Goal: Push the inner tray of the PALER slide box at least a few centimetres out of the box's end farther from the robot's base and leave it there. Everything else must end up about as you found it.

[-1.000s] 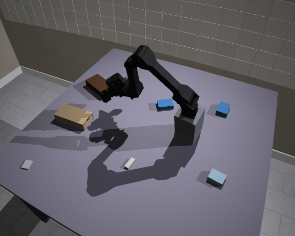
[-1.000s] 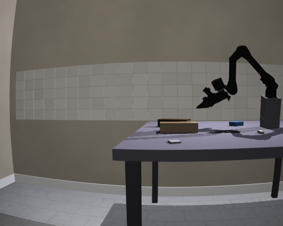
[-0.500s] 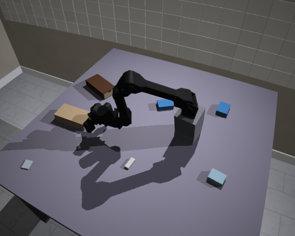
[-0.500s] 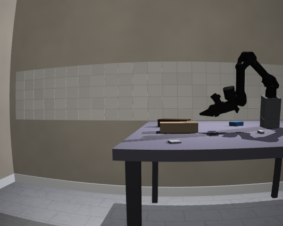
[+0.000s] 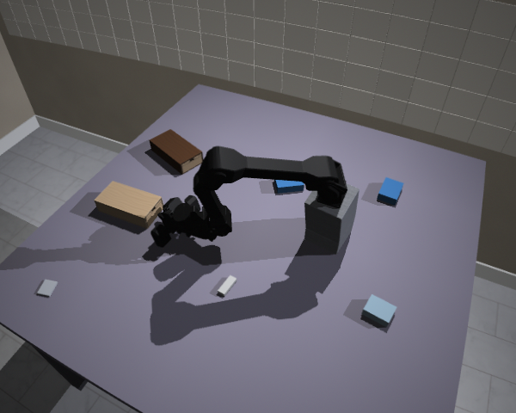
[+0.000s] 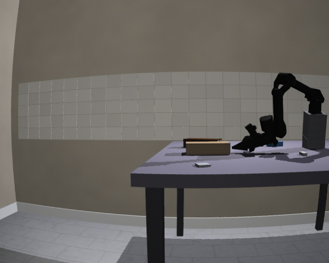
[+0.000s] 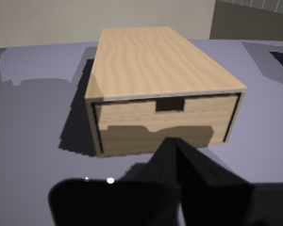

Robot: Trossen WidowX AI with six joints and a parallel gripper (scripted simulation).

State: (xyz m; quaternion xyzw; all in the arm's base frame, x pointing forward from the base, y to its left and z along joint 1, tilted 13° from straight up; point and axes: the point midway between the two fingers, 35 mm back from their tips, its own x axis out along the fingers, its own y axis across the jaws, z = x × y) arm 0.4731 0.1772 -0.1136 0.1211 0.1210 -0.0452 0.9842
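Observation:
The paler slide box (image 5: 124, 200) (image 6: 208, 148) (image 7: 156, 61) lies on the left part of the table. The end face of its inner tray (image 7: 127, 134) faces me and sits about flush with the sleeve, with a dark notch at its top edge. My gripper (image 5: 157, 233) (image 6: 233, 147) (image 7: 172, 144) is shut and empty. It is low over the table, with its tips just in front of the lower middle of that tray face; I cannot tell whether they touch it. The darker brown slide box (image 5: 175, 149) (image 6: 201, 139) lies behind the pale one.
The arm's grey pedestal (image 5: 331, 218) (image 6: 314, 130) stands mid-table. Two blue blocks (image 5: 288, 185) (image 5: 390, 190) lie behind it, and a light blue block (image 5: 378, 310) lies at the front right. A small white block (image 5: 226, 285) (image 6: 302, 153) and a flat grey piece (image 5: 46, 287) (image 6: 202, 164) lie toward the front.

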